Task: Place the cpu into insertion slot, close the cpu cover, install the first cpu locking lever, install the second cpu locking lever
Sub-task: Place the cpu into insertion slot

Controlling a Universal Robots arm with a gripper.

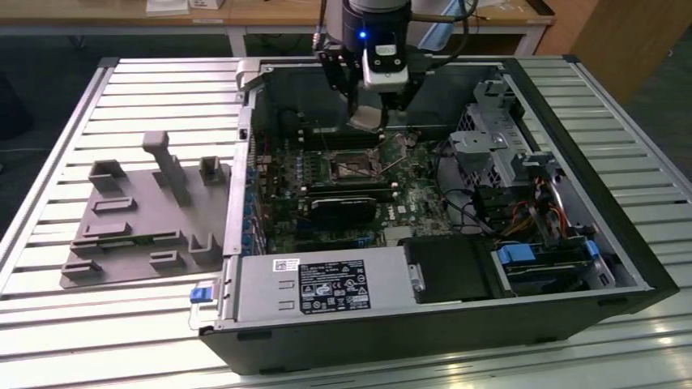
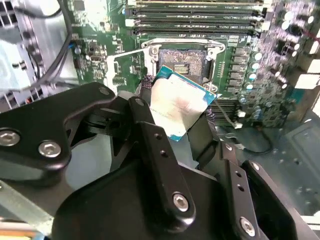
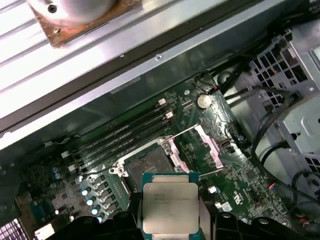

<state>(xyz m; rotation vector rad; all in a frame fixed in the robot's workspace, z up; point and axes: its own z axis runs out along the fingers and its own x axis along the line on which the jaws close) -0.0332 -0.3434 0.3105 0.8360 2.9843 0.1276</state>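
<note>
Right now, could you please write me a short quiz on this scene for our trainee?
1. True or false: the socket is empty.
2. What does the end effector grip? A) a cable B) the cpu C) a screw
3. Fill in: the cover stands ____ (open or shut).

Key: 1 true; 2 B; 3 open.
</note>
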